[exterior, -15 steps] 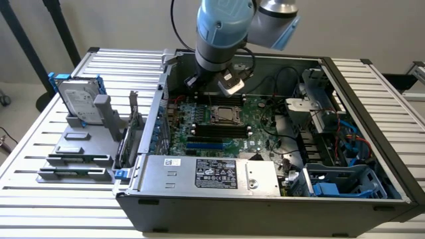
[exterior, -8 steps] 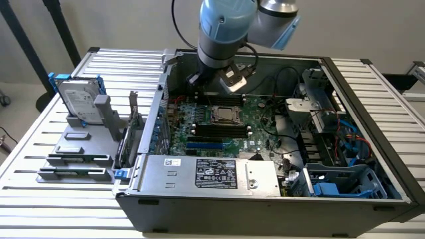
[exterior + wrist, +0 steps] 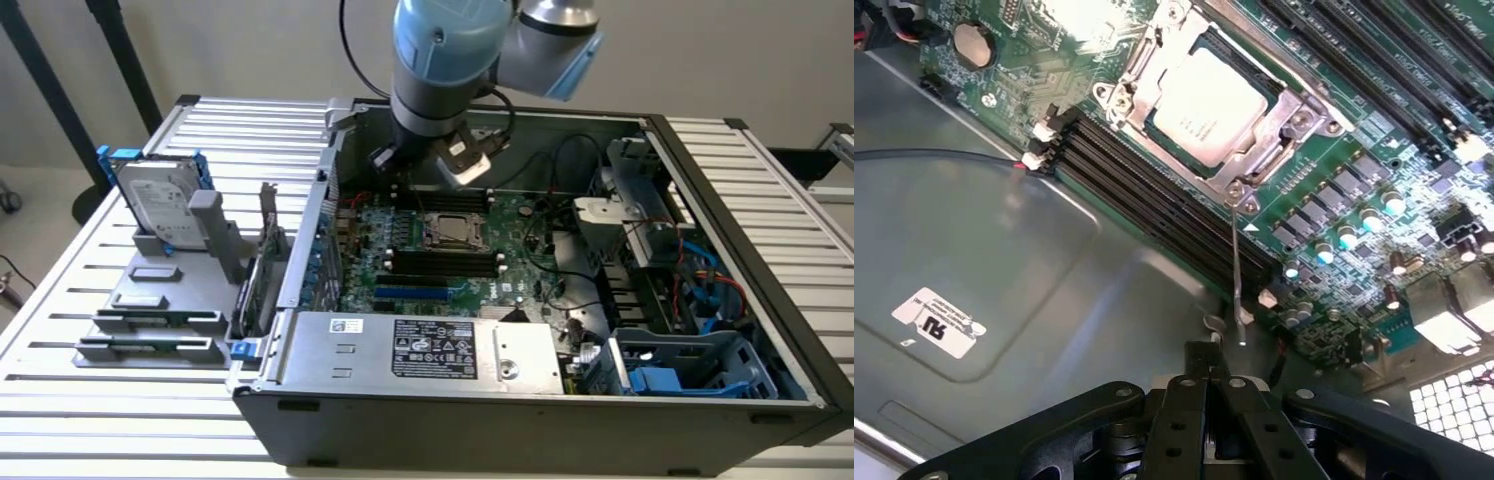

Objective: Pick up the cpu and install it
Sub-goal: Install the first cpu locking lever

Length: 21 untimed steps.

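Inside open computer case, near its far wall, gripper hangs over motherboard, fingers together, nothing seen between them. One cpu sits in socket at board's middle, clear room above it. One thin lever sticks out from socket corner. One hard drive stands outside case, near table's edge.

A hard drive in a blue frame stands upright in a grey rack on the slatted table, beside the open computer case.
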{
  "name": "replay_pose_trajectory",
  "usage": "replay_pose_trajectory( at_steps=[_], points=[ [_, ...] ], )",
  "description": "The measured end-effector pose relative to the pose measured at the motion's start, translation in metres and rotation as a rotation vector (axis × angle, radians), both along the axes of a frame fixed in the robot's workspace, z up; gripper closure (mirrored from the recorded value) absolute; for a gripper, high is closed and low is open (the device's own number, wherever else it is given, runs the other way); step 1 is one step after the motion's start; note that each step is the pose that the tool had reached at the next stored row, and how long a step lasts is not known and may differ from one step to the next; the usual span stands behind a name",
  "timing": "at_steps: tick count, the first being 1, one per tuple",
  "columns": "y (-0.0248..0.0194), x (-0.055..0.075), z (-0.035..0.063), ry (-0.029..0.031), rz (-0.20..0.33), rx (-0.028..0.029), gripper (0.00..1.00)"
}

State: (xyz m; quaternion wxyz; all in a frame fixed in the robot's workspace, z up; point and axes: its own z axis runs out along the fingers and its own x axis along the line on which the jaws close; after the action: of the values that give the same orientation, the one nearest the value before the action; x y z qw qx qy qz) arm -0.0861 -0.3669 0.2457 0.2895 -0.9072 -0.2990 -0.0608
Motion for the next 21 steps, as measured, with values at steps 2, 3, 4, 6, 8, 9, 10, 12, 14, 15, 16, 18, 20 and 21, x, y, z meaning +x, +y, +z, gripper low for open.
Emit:
replay_pose_trajectory(
  at_steps=[2, 3, 4, 6, 8, 9, 10, 12, 14, 15, 16, 18, 20, 21],
  points=[
    [-0.0015, -0.006, 0.0, 0.0003, 0.0, 0.0, 0.89],
    [-0.0022, -0.009, 0.0, 0.0005, 0.0, -0.0001, 0.89],
    [-0.003, -0.012, 0.0, 0.0005, 0.0, -0.0001, 0.89],
    [-0.0046, -0.018, 0.0, 0.0006, 0.0, -0.0001, 0.89],
    [-0.0083, -0.02, 0.0, 0.0008, 0.0, -0.0002, 0.89],
    [-0.0103, -0.02, 0.0, 0.0009, 0.0, -0.0001, 0.89],
    [-0.0118, -0.02, -0.0001, 0.0012, -0.002, -0.0003, 0.89],
    [-0.0131, -0.02, -0.0014, 0.0011, -0.009, -0.0012, 0.89],
    [-0.0131, -0.02, -0.0049, 0.0011, -0.016, -0.0019, 0.89],
    [-0.0131, -0.021, -0.0067, 0.0012, -0.017, -0.0022, 0.89],
    [-0.0128, -0.021, -0.0085, 0.0011, -0.019, -0.0022, 0.89],
    [-0.0117, -0.021, -0.0117, 0.0011, -0.022, -0.0023, 0.89],
    [-0.0107, -0.021, -0.0128, 0.0012, -0.025, -0.0024, 0.89],
    [-0.0102, -0.021, -0.013, 0.0011, -0.027, -0.0023, 0.89]
  ],
)
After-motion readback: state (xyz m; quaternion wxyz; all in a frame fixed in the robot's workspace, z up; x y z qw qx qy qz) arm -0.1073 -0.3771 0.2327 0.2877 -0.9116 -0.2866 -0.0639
